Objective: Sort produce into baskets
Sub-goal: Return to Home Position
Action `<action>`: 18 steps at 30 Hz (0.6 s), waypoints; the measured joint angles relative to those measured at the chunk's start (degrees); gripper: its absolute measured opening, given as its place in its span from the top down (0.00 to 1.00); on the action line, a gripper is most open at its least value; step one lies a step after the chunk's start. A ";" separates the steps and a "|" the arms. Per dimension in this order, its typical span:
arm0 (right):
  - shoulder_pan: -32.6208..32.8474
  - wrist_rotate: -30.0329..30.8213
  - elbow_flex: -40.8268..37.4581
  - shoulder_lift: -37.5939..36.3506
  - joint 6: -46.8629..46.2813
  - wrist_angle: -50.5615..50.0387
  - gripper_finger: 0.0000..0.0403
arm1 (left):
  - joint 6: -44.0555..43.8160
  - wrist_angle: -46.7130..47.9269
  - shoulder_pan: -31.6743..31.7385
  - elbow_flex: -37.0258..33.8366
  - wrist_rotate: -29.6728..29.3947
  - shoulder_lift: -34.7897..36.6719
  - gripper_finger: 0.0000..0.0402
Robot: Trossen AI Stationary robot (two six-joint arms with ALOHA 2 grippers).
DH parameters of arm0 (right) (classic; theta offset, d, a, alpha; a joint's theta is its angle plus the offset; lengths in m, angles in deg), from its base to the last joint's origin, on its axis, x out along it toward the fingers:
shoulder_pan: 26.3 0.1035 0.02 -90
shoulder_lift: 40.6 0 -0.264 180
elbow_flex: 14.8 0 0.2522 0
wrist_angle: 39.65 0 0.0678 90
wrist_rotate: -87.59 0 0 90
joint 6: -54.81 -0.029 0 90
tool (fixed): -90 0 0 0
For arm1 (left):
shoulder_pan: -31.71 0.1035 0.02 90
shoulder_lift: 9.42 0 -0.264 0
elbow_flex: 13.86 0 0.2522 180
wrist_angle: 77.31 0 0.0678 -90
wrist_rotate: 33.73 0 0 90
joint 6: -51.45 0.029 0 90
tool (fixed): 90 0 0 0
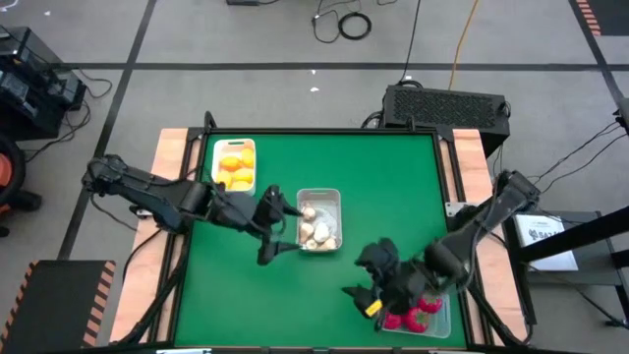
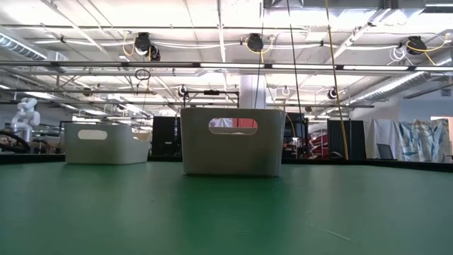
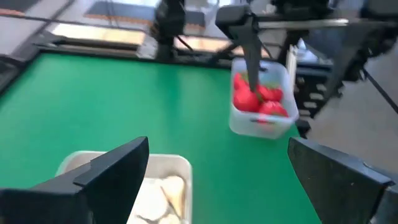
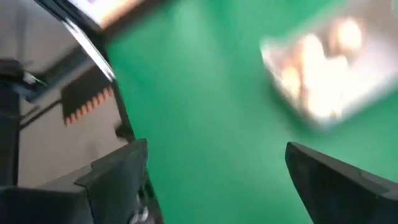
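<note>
Well, every piece I can see on the green tabletop already sits in a tray, so the sorting looks done to me.

Far left, the opaque white rectangular tray holds the yellow lemon-like ovals.

Next along, the left pincer hangs with its fingers spread wide and nothing between them. It is just left of the opaque light grey tray carrying the off-white garlic-like bulbs. That tray's long side runs alongside the fingers. By my reading, a straight pull leftward toward the arm's base would take it clear.

Moving right, the right pincer is spread and empty too, over bare green. The clear plastic tray, full of red strawberry-like pieces, lies just to its right, partly beneath that arm's wrist.

And that's the relation to watch. The strawberry tray sits on the retreat side of the right arm, which is the nearer arm to it. Still, the hand is already well above the rim, so it can draw back without a lift first.
</note>
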 joint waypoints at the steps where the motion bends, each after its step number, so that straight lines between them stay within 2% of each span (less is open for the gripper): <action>1: -1.22 0.61 0.00 -0.72 4.26 2.11 0.08 | 0.00 -0.01 0.75 0.00 0.00 0.64 0.03; 4: -4.70 1.18 0.02 -3.37 16.99 7.32 0.09 | -0.04 -0.02 2.49 0.00 0.00 2.69 0.03; 7: -7.85 1.02 0.02 -6.83 26.39 8.12 0.12 | -0.17 0.34 3.94 0.00 -0.38 4.74 0.03; 11: -11.63 -0.16 0.02 -12.48 34.50 6.19 0.18 | -0.50 1.03 5.21 0.00 -2.29 7.68 0.03; 18: -16.53 -8.03 0.02 -21.45 45.29 2.45 0.33 | -2.24 3.59 5.77 -0.02 -6.11 11.48 0.03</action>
